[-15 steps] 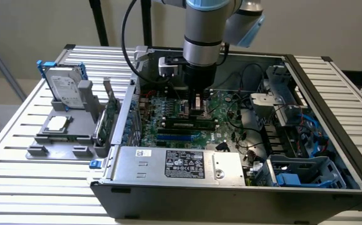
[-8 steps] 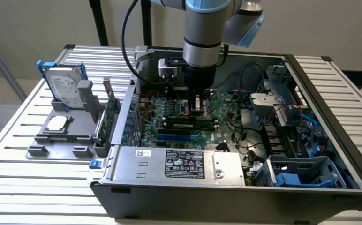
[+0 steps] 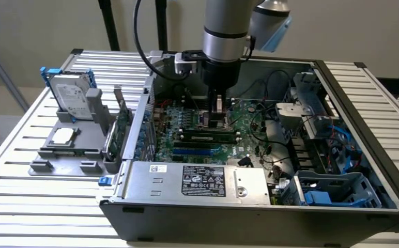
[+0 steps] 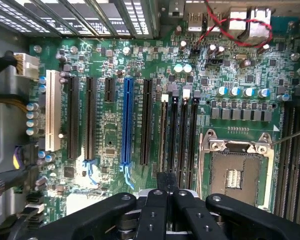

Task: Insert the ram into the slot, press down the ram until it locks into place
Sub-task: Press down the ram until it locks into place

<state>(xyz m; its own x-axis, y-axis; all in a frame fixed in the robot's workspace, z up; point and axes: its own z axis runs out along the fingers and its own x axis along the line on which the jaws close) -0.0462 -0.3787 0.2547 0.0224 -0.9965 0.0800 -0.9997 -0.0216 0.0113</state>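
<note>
Inside the open computer case (image 3: pixel 365 155), the ram (image 3: pixel 206 136) is a long dark stick standing on edge in one of the parallel black memory slots (image 4: pixel 182 135) beside the CPU socket (image 4: pixel 237 172). In the wrist view the ram (image 4: pixel 164 135) shows edge-on as a thin brownish line in the outermost slot. My gripper (image 3: pixel 217 120) hangs straight down over the motherboard, just behind the ram's middle. Its black fingertips (image 4: pixel 162 182) are together, and the gripper (image 4: pixel 168 184) is shut right above the slots. Whether it touches the ram is not clear.
A blue slot (image 4: pixel 126 120) and a white slot (image 4: pixel 53 117) lie beside the memory slots. The power supply (image 3: pixel 199 181) fills the case's near side, with cables and a drive cage (image 3: pixel 331 191) at the exterior view's right. Outside stand a hard drive (image 3: pixel 72 98) and a green expansion card (image 3: pixel 122 132).
</note>
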